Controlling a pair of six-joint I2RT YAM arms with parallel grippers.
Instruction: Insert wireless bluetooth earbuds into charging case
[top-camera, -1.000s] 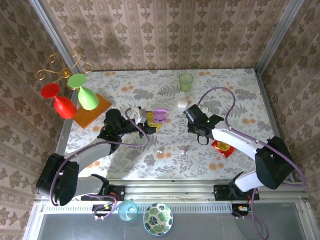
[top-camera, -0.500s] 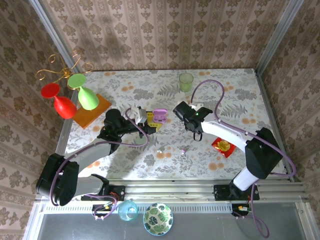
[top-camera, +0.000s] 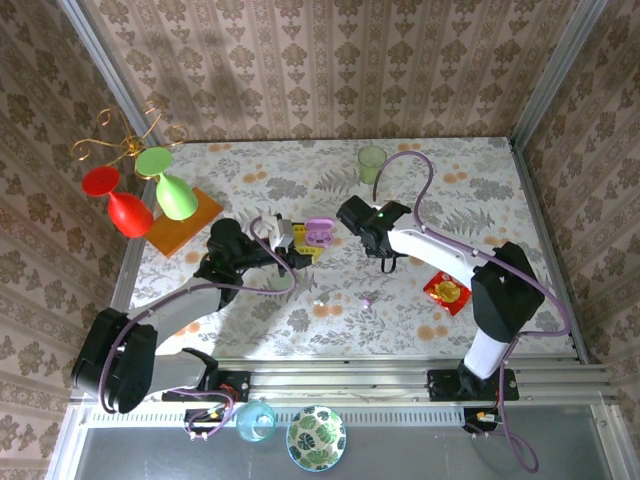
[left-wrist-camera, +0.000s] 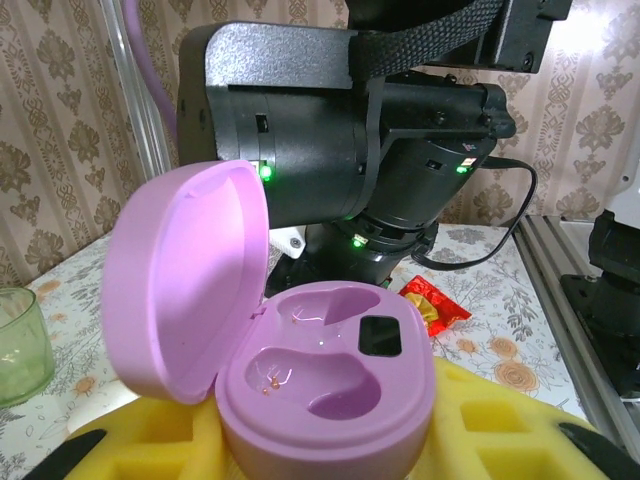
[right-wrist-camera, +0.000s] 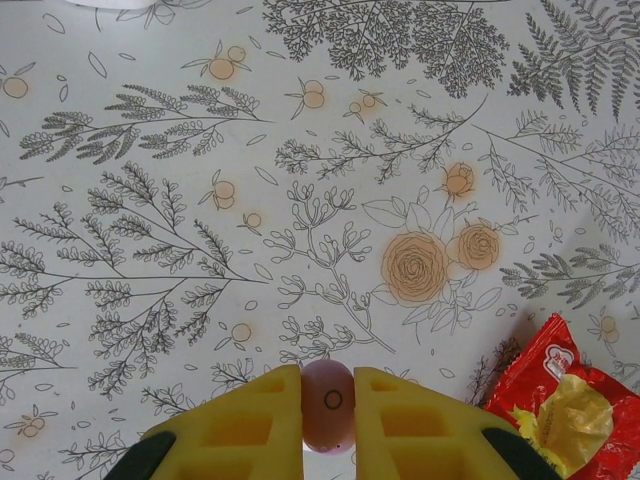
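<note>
My left gripper (left-wrist-camera: 322, 436) clamps the open purple charging case (left-wrist-camera: 330, 385) steady so my right gripper (right-wrist-camera: 328, 378), pinching a pinkish earbud (right-wrist-camera: 328, 412), can seat it.

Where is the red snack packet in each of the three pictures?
Top view: red packet, right of centre, toward the front edge.
Left wrist view: small, right of centre, behind the purple case.
Right wrist view: bottom right corner, cut off.
Shared landmark: the flowered tablecloth under it.
</note>
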